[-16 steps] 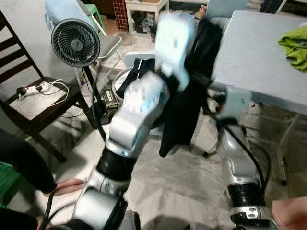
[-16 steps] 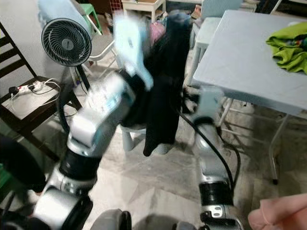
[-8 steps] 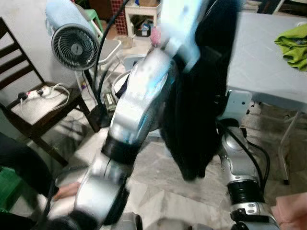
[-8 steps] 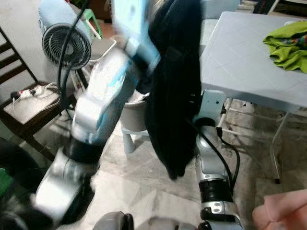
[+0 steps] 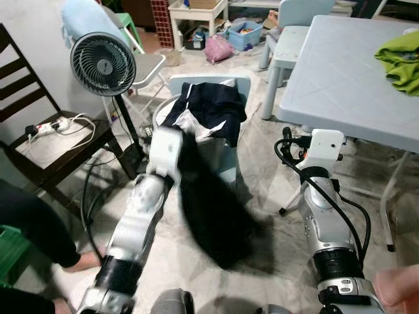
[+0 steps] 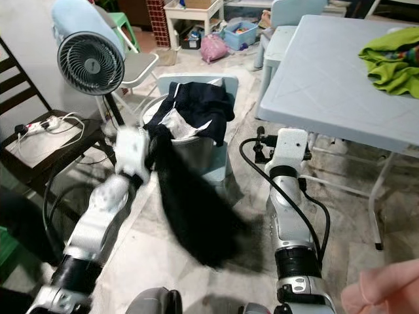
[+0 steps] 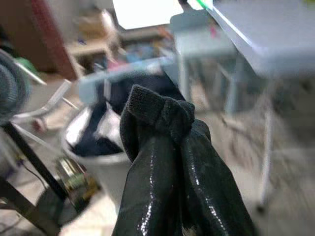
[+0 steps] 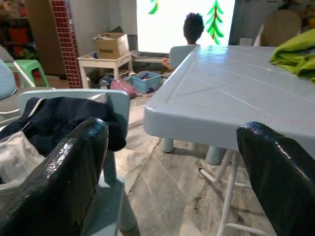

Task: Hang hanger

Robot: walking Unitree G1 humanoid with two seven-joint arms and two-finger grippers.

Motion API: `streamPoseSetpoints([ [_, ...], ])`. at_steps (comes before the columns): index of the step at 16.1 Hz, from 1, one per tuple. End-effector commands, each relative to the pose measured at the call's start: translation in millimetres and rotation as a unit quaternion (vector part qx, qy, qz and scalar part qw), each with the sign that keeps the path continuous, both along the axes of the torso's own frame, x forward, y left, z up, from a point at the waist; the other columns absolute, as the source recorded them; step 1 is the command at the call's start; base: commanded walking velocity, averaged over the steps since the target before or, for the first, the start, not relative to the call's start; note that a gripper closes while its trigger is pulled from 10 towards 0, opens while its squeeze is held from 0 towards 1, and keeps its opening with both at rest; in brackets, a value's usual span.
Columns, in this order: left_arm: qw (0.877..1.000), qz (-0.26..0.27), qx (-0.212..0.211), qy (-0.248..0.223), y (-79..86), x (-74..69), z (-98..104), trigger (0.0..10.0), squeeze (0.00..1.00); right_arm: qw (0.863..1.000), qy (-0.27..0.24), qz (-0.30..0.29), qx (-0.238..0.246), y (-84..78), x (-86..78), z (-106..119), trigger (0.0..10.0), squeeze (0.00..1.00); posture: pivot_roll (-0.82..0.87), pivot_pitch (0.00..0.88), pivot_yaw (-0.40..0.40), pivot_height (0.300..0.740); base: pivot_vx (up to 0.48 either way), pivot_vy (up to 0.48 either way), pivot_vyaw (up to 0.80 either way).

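A long black garment [image 5: 213,216] hangs from my left gripper [image 7: 172,132] and swings low over the floor, blurred. In the left wrist view both black fingers [image 7: 147,196] press together, with a fold of the dark cloth [image 7: 157,105] pinched at their tips. My left arm [image 5: 147,196] reaches forward to a grey bucket [image 6: 198,149] piled with dark clothes [image 5: 209,104]. My right gripper [image 8: 172,130] stands open beside the table, its fingers wide apart and nothing between them. I can make out no hanger.
A pale blue table [image 5: 340,72] with a green cloth [image 5: 400,59] fills the right. The bucket stands on a small blue chair [image 5: 209,82]. A fan [image 5: 101,62] and a dark wooden chair [image 5: 46,140] stand at the left. A person's leg [image 5: 33,229] is near.
My left arm has dropped from high in front of the camera to bucket height. The black garment came down with it and now swings near the floor. The right arm has hardly moved.
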State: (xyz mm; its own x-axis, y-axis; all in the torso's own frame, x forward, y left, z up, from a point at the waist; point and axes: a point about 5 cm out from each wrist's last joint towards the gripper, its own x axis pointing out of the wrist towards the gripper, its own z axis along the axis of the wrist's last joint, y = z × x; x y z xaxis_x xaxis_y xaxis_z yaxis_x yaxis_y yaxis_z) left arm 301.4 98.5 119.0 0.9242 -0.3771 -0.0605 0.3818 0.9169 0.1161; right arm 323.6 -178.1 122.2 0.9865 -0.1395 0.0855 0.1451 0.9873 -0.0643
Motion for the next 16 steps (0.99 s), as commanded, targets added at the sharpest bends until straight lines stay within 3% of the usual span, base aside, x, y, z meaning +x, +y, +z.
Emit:
streamPoseSetpoints([
  [1, 0.999, -0.016, 0.008, -0.03, -0.5, 1.2, 11.3, 10.0, 0.0, 1.0, -0.003, 0.008, -0.009, 2.5, 3.0, 4.7, 10.0, 0.0, 0.04, 0.02, 0.058, 0.74, 0.0, 0.0, 0.0],
  [5, 1.0, 0.018, 0.001, -0.025, 12.6, 2.5, 8.0, 10.0, 0.0, 1.0, 0.007, -0.013, -0.006, -11.0, -3.5, 0.2, 10.0, 0.0, 0.02, 0.026, 0.067, 0.74, 0.0, 0.0, -0.8],
  [8, 1.0, 0.003, -0.015, -0.014, 7.3, -1.8, 5.5, 10.0, 0.0, 1.0, 0.014, -0.012, -0.004, -9.5, -10.0, -5.0, 10.0, 0.0, 0.01, 0.034, 0.067, 0.74, 0.0, 0.0, -0.8],
  [14, 1.0, 0.007, -0.024, -0.012, 4.6, -2.6, 6.1, 10.0, 0.0, 1.0, 0.006, -0.001, -0.008, -6.3, -5.8, 0.3, 10.0, 0.0, 0.01, 0.04, 0.065, 0.74, 0.0, 0.312, -0.8],
  [16, 0.999, 0.013, -0.03, -0.009, 5.2, -0.8, 6.2, 10.0, 0.0, 1.0, 0.006, 0.004, -0.009, -5.7, -7.7, -0.1, 10.0, 0.0, 0.01, 0.043, 0.064, 0.74, 0.0, 0.48, 0.0],
])
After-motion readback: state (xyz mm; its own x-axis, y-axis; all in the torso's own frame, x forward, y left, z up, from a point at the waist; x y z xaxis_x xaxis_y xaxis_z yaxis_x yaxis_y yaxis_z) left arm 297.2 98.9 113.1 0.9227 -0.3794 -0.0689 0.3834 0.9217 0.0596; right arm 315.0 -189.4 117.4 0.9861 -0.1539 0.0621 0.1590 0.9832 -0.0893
